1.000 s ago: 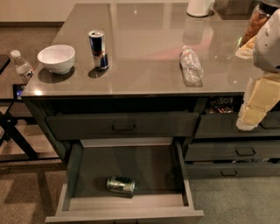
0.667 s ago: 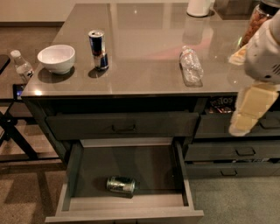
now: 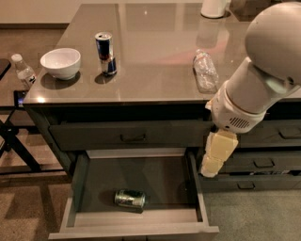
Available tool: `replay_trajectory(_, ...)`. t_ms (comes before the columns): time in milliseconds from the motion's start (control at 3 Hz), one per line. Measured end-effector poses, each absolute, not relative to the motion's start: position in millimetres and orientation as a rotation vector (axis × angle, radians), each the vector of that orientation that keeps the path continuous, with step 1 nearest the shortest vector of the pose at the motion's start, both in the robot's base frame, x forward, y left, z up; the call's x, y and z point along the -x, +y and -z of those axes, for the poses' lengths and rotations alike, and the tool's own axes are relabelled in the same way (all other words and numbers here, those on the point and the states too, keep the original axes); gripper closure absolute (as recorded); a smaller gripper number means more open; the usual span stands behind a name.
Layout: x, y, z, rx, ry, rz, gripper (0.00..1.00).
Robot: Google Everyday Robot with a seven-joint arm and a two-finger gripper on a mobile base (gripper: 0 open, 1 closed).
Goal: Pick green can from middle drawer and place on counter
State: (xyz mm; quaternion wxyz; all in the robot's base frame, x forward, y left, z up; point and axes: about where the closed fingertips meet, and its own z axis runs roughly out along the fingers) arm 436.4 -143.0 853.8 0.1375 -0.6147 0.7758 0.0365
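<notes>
One gripper at the middle drawer's right side, state I cannot tell | green can lying on its side, drawer floor, front-left | drawer pulled open | counter above the drawer

The gripper was moving down low, just right of the open middle drawer, whose front was chopped off by the bottom edge. Nothing could be read on the green can. The right end of the counter was covered by the arm, which was itself cropped at the right edge. A white thing at the back was cut off at the top.
</notes>
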Motion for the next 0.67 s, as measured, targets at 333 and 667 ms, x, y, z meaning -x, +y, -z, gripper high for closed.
replay_trajectory(333,-436.4,-143.0,-853.8,1.778,2.245,-0.106,0.0)
replay_trajectory(667,-434.6,-137.5,-844.1,1.759,2.249,-0.168,0.0)
